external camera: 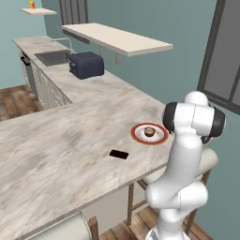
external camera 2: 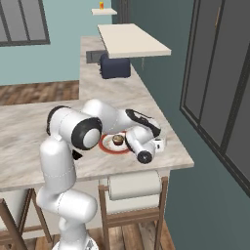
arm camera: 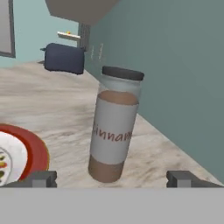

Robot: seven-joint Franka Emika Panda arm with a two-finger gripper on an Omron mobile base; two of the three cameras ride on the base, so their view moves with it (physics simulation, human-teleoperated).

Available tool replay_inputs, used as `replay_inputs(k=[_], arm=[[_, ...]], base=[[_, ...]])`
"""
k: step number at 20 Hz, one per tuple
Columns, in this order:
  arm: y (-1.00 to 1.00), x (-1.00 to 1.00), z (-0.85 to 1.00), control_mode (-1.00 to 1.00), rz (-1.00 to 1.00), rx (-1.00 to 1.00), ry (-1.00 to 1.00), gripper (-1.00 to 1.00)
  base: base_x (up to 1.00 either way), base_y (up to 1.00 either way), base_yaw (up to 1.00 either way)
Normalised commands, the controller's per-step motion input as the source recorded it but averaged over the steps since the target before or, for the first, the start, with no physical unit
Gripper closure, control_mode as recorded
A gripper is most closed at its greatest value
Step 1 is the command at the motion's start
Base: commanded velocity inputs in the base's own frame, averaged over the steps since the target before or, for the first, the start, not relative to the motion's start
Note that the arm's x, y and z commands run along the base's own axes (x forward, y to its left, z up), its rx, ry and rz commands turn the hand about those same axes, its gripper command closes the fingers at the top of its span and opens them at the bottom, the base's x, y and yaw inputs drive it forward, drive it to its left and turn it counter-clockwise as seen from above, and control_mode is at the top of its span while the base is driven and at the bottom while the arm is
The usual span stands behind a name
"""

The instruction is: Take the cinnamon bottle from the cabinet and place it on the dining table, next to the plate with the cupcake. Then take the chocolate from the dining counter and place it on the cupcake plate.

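The cinnamon bottle stands upright on the marbled dining table, a brown-filled jar with a dark cap and a white label. My gripper is open, one fingertip well clear of the bottle on each side. Just left of the bottle is the red-rimmed plate. The plate holds the small dark cupcake. The chocolate lies flat on the counter, nearer the front edge than the plate. From the right base view, my hand hangs low beside the plate and cupcake, hiding the bottle.
A dark blue toaster sits further back on the counter, beyond it a sink. The cream shelf board juts from the teal wall. A yellow cup stands on a small far shelf. A stool is tucked under the table edge.
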Motion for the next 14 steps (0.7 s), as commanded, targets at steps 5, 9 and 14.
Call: replay_inputs(k=[5, 9, 14], arm=[[0.03, -0.39, 0.46, -1.0, -0.02, 0.09, 0.11, -1.0], [0.01, -0.38, 0.62, -1.0, 0.0, 0.06, 0.12, -1.0], [0.06, -0.42, 0.64, -1.0, 0.0, 0.02, 0.14, -1.0]], base=[[0.0, 0.0, 0.0], [0.0, 0.0, 0.0], [0.0, 0.0, 0.0]])
